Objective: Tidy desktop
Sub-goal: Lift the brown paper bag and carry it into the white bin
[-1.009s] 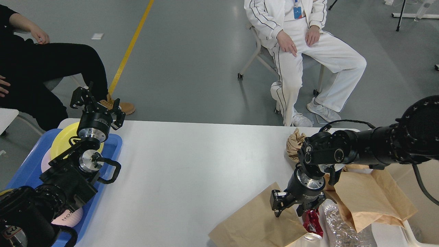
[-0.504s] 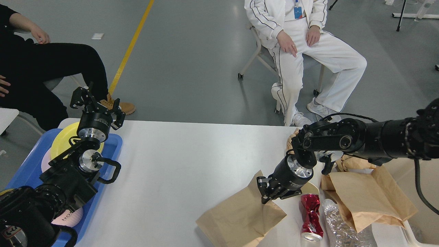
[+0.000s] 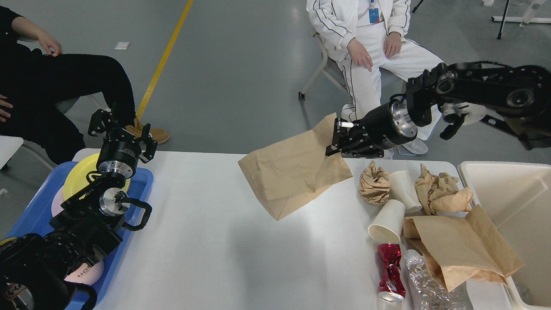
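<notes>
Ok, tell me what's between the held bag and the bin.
The right gripper holds the bag in the air over the desktop. Toward the bin, crumpled paper and cups lie only below, so nothing visible blocks the way.

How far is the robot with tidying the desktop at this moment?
Done: plates lie in the blue tray. In hand: the right gripper holds a brown paper bag lifted off the desktop. Left: crumpled paper, two paper cups, a crushed red can, another paper bag and clear wrap on the table. The cream bin looks nearly empty. The left gripper is open.
</notes>
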